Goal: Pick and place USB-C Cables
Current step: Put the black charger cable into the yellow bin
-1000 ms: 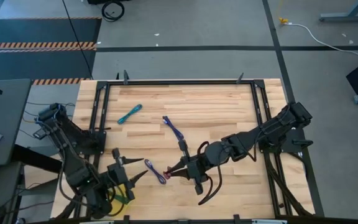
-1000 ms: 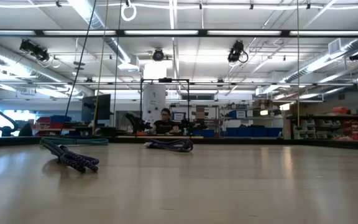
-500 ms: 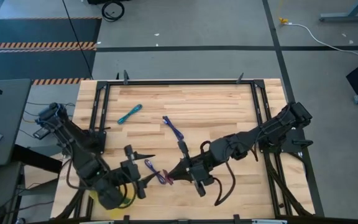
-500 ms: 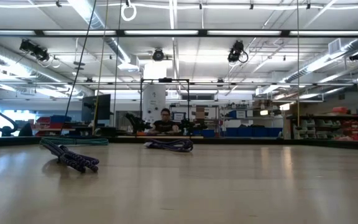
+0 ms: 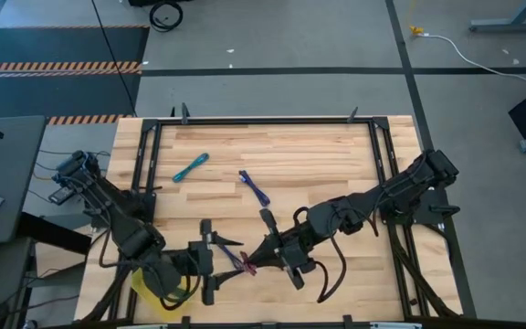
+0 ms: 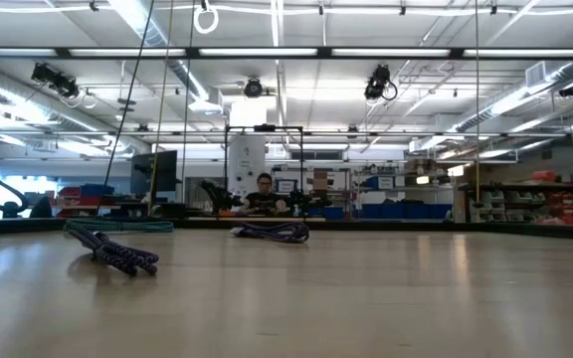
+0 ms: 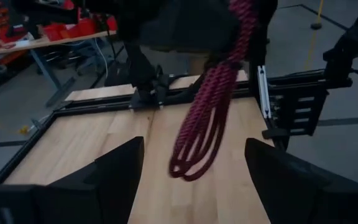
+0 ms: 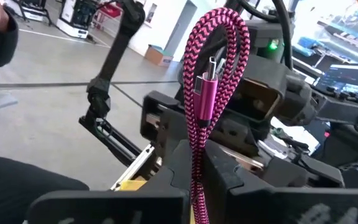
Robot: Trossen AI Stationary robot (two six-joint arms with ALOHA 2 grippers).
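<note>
At the table's near edge, between the two arms, the right gripper stands clamped on the maroon-red USB-C cable, its folded loop hanging free. The left gripper, fingers spread wide, faces that loop from just beside it; in the left wrist view the cable hangs between the fingers. In my judgement this is a handover: the left gripper should close squarely on the loop before the right releases.

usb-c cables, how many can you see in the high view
4: a teal folded cable at the table's far left, a blue-purple one mid-table, another blue-purple one by the left gripper, and a maroon-red one in the right gripper. More may be hidden.
</note>
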